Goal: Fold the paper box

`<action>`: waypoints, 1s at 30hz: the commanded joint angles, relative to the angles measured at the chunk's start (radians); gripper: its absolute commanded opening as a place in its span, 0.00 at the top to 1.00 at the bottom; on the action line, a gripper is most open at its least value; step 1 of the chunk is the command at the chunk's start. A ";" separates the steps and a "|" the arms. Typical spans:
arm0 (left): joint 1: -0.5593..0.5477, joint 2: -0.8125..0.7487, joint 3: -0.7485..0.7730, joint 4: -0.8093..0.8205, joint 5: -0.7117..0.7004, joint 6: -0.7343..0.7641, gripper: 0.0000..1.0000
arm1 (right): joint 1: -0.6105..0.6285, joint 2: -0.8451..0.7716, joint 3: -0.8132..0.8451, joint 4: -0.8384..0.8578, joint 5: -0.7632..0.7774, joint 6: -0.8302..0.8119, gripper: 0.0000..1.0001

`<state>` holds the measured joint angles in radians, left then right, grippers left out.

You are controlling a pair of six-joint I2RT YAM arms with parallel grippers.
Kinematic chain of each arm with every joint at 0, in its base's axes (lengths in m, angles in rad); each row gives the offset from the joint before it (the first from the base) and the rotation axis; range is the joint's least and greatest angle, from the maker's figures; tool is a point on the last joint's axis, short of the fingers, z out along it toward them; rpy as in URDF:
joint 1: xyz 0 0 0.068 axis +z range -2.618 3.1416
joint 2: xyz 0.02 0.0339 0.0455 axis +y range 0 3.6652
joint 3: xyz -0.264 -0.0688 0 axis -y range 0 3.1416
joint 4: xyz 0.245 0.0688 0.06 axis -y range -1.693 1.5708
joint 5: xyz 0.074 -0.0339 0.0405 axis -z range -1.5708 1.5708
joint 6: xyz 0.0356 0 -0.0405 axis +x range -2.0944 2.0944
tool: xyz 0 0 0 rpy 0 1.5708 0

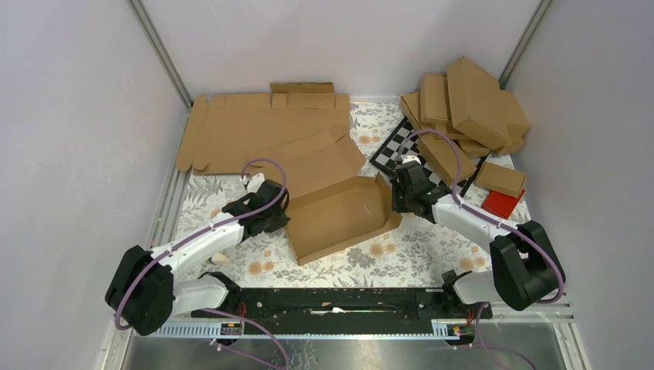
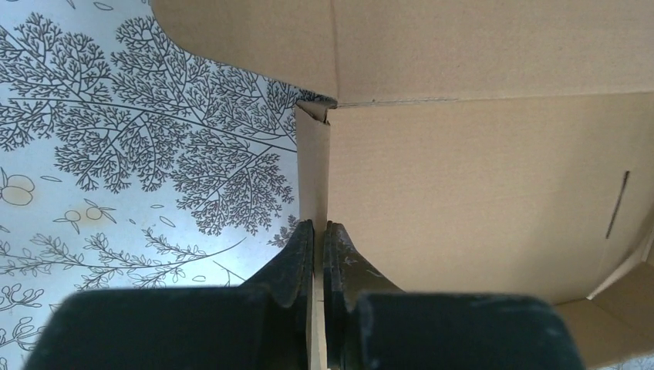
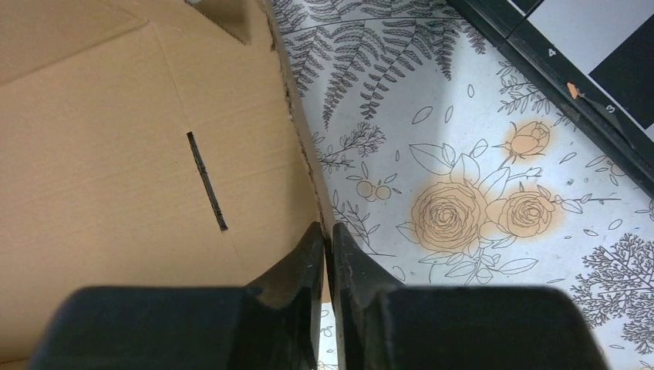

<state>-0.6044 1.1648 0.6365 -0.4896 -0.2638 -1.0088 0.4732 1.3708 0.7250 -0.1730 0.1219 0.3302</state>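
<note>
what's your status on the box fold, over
Left jaws shut on paper box left wall, right jaws shut on its right wall. Box part-folded, side walls raised. Checkered board close by right arm, not blocking.

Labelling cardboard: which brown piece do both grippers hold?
The half-folded paper box, pinched by left gripper and right gripper; the flat sheet and stacked boxes lie untouched.

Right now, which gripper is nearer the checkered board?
Right. The right gripper pinches the paper box wall beside the checkered board; the left gripper pinches the opposite wall.
</note>
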 commanded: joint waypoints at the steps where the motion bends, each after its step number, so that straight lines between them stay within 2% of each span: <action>1: 0.011 0.050 0.051 0.045 0.060 0.072 1.00 | 0.035 -0.011 0.062 -0.036 0.062 -0.022 0.96; 3: 0.011 0.058 0.055 0.046 0.062 0.080 1.00 | 0.057 -0.014 0.083 -0.075 0.089 -0.025 1.00; 11: 0.011 0.087 0.095 0.041 0.071 0.111 1.00 | 0.201 0.007 0.194 -0.205 0.277 -0.035 0.98; 18: 0.011 0.094 0.114 0.023 0.044 0.134 1.00 | 0.322 0.040 0.241 -0.219 0.347 -0.029 0.98; 24: 0.011 0.093 0.114 0.024 0.045 0.140 1.00 | 0.351 0.001 0.206 -0.189 0.290 -0.018 0.96; 30: 0.011 0.067 0.092 0.039 0.054 0.150 1.00 | 0.347 -0.028 0.134 -0.214 0.370 0.045 0.89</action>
<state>-0.5877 1.2522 0.7120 -0.5072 -0.2626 -0.8612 0.7975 1.3880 0.8864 -0.4469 0.4763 0.2890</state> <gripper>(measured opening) 0.040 0.079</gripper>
